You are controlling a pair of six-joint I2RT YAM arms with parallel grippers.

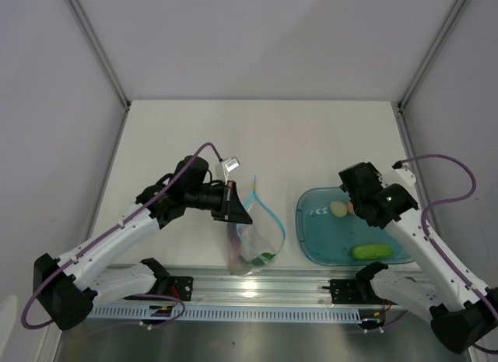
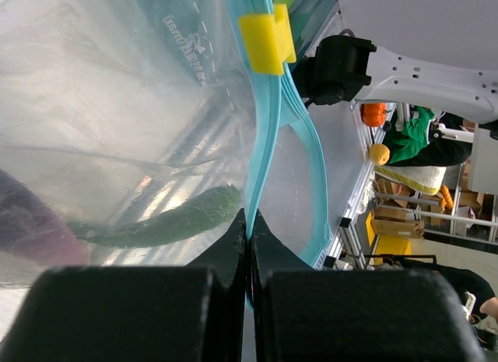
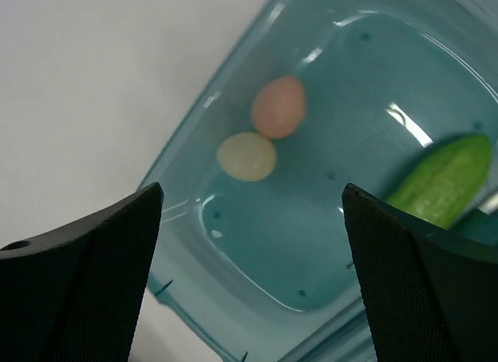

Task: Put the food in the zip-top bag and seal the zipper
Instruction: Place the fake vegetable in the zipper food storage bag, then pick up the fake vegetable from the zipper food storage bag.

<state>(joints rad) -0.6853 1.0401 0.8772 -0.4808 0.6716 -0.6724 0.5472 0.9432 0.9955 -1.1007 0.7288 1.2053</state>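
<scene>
Left gripper [image 2: 249,222] is pinched tight on the zip-top bag [image 1: 253,241] zipper [image 2: 268,144], with the pepper [image 2: 171,222] and probably the eggplant [image 2: 27,222] inside. Right gripper [image 3: 249,195] hangs wide open over the tray [image 3: 311,276] holding the cream egg [image 3: 247,156], pink egg [image 3: 278,107] and cucumber [image 3: 443,179].

A translucent teal tray [image 1: 320,236] sits on the white surface [image 1: 233,136] at about 4 o'clock. A metal rail [image 1: 257,287] runs along the 6 o'clock edge.

Bright, even overhead light w/ faint shadows; glare streaks on zip-top bag [image 2: 156,191] & tray [image 3: 408,124]; wrist cams soft-focus up close
</scene>
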